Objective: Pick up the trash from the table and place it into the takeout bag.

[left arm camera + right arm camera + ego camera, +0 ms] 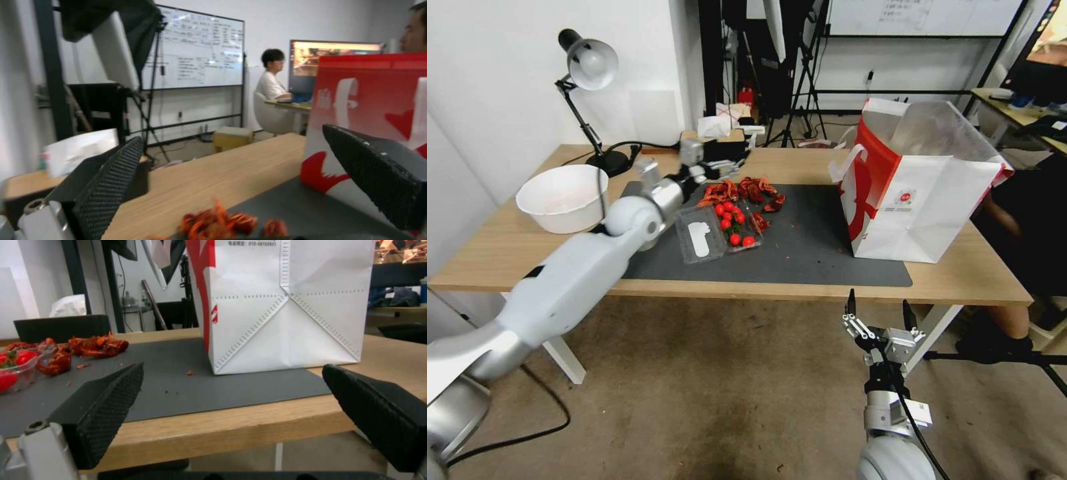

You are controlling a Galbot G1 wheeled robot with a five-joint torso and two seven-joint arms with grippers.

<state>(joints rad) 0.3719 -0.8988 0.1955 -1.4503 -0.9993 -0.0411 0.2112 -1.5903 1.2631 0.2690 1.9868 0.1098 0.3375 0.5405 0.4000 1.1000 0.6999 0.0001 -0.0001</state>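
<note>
1. Crayfish shells [740, 191] lie mid-mat toward the surface's [774, 163] far edge, scattered crosswise.
2. Left tool [724, 167], released, hangs just beyond them; nearer arm.
3. Takeout bag [917, 187] stands at the mat's right end.
4. Right tool [879, 313], released, waits below the near edge.
5. Left wrist view shows the shells [222, 223] just under the fingers [106, 186].

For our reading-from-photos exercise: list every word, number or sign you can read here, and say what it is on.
"010-5818", then unclear digits: printed on the bag, top edge.
Red logo and small print on the bag's white face: too small to read.
Large white character on its red side: cut off.
Whiteboard writing: blurred.
</note>
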